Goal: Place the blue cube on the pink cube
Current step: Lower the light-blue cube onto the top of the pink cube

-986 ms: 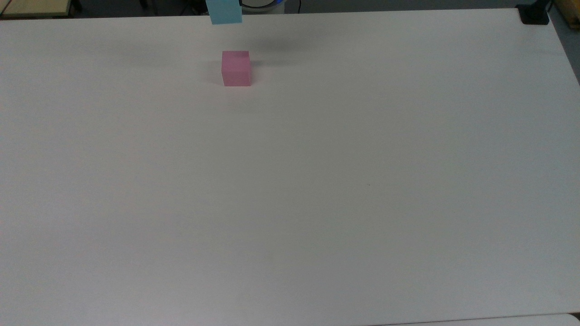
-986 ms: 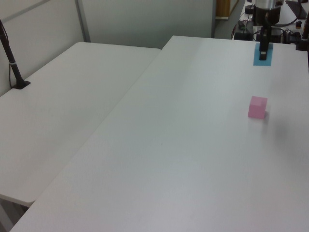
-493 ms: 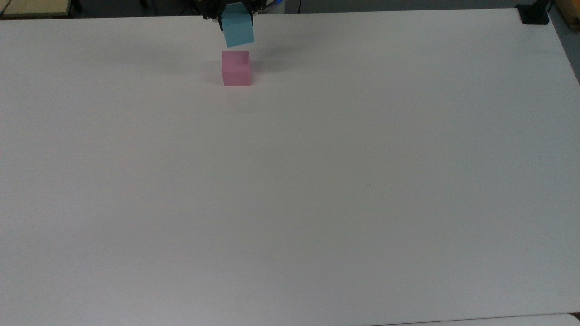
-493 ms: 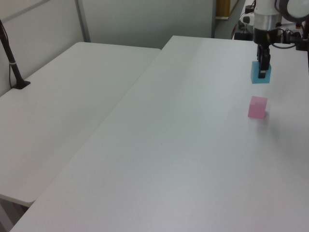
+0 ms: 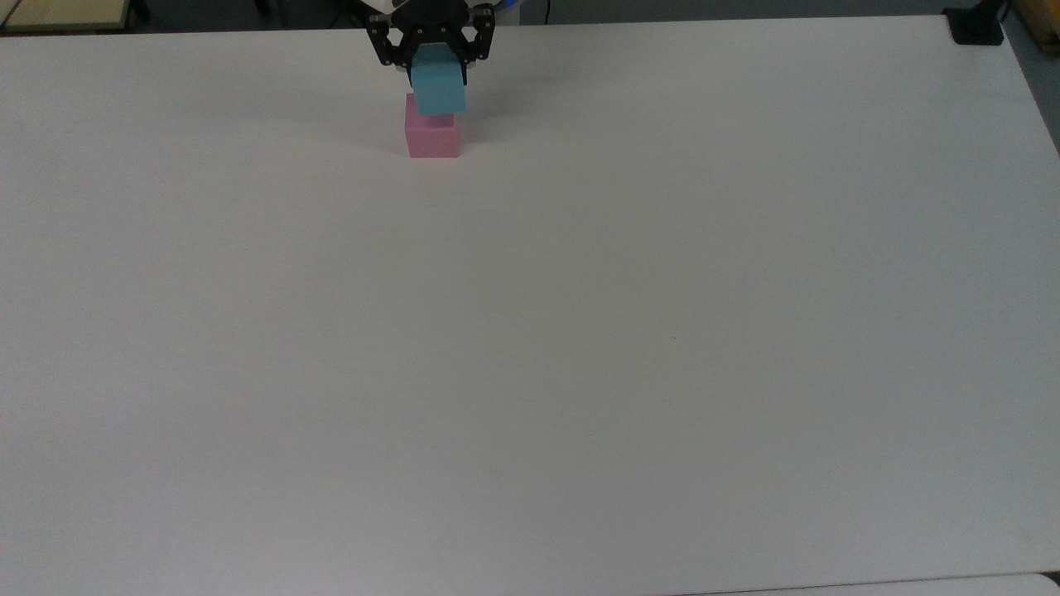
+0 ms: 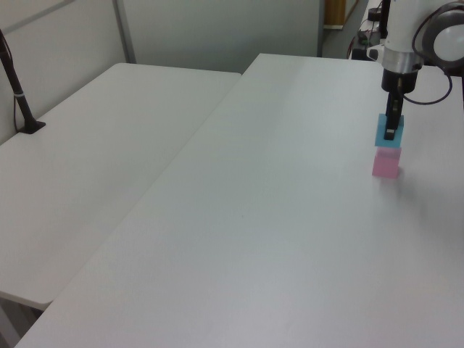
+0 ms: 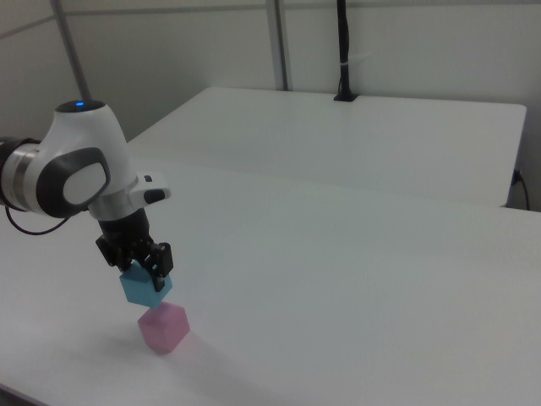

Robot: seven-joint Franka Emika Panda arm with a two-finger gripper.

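Gripping the blue cube (image 5: pixel 439 88) by two opposite side faces, the claw (image 5: pixel 434 68) is pointing straight down at the table (image 5: pixel 580 331), its fingers closed against the cube with the lower half hanging free beneath them. That hold is leaving the cube's underside clear, which is what a flat landing on another block calls for. The pink cube (image 5: pixel 431 136) is sitting on the table near the far edge in the top view, directly under the carried cube. In the left view the blue cube (image 6: pixel 387 133) is reading as just above the pink cube (image 6: pixel 386 162), nearly touching or already resting; a gap between them cannot be made out. In the right view the blue cube (image 7: pixel 145 287) is appearing turned a little about the vertical against the pink cube (image 7: pixel 164 327), so their edges are probably not lining up exactly. Judging from this, the stacking is in its last stretch: the claw (image 7: pixel 138 260) is likely needing only to settle the cube fully and then part its fingers. A release while the cube is overhanging could be tipping it off.
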